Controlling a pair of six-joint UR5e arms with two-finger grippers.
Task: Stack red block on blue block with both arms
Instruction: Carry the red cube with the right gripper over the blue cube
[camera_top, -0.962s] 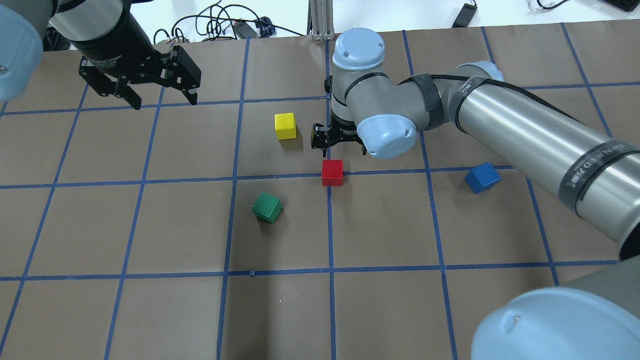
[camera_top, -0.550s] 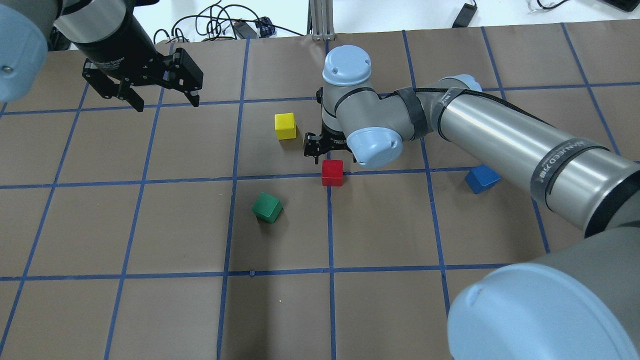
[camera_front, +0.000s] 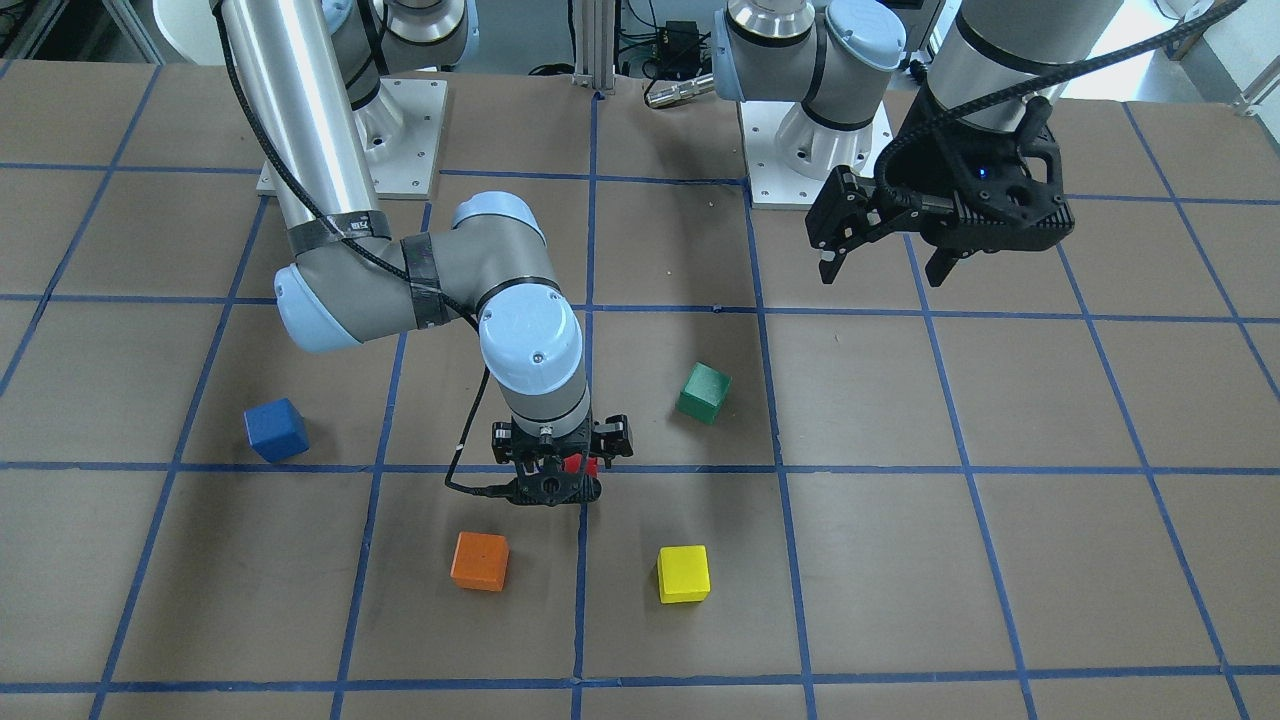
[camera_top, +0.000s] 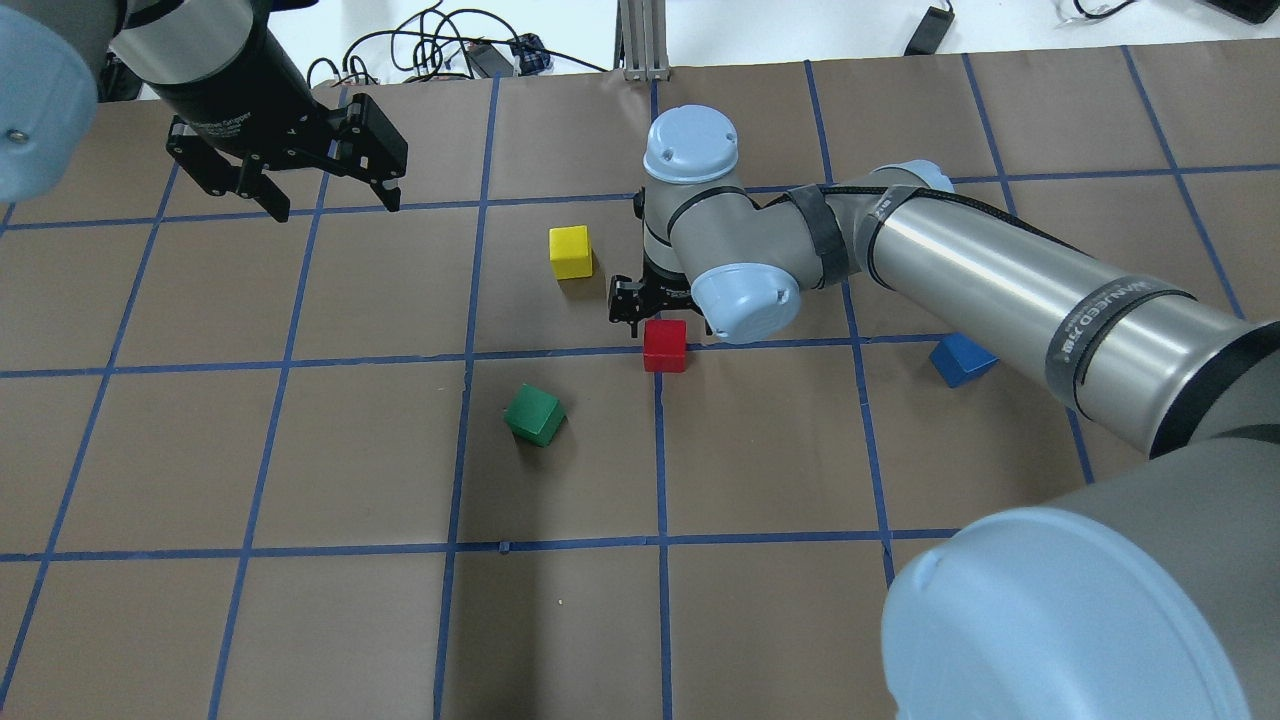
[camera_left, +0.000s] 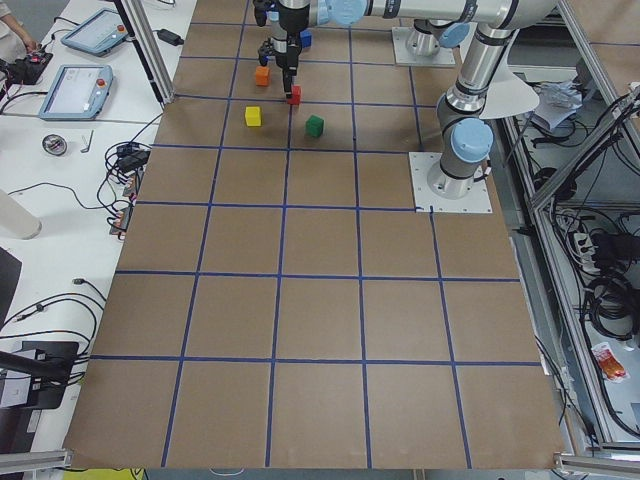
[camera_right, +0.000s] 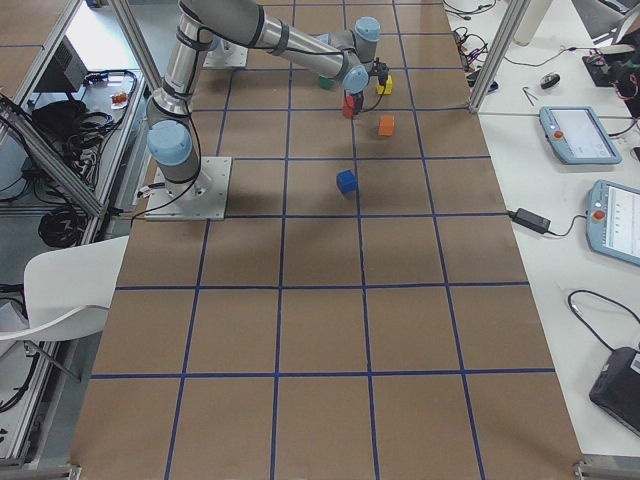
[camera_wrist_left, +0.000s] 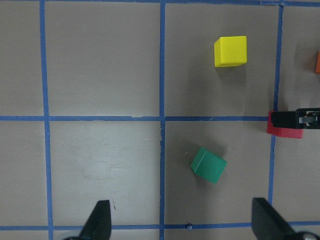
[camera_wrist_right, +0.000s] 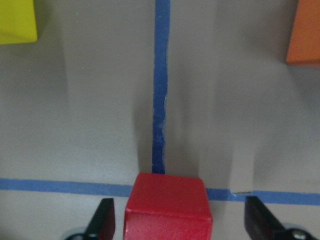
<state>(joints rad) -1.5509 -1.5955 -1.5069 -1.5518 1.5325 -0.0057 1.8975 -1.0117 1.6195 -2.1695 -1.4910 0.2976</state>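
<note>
upper left of the overhead view, the left gripper (camera_top: 335, 208) hangs with fingers wide apart, holding nothing. at centre, the right gripper (camera_wrist_right: 181, 220) straddles the red block (camera_top: 665, 345), fingers spread, a gap each side, not touching it. the blue block (camera_top: 962, 360) sits at right, well apart.

You can see white lettering, too small to read, on the black body of the left gripper (camera_top: 335, 205), just above its jaws. Far back from the jaws of the right arm (camera_top: 960, 260), a dark band (camera_top: 1110, 310) carries lettering too blurred to read.
</note>
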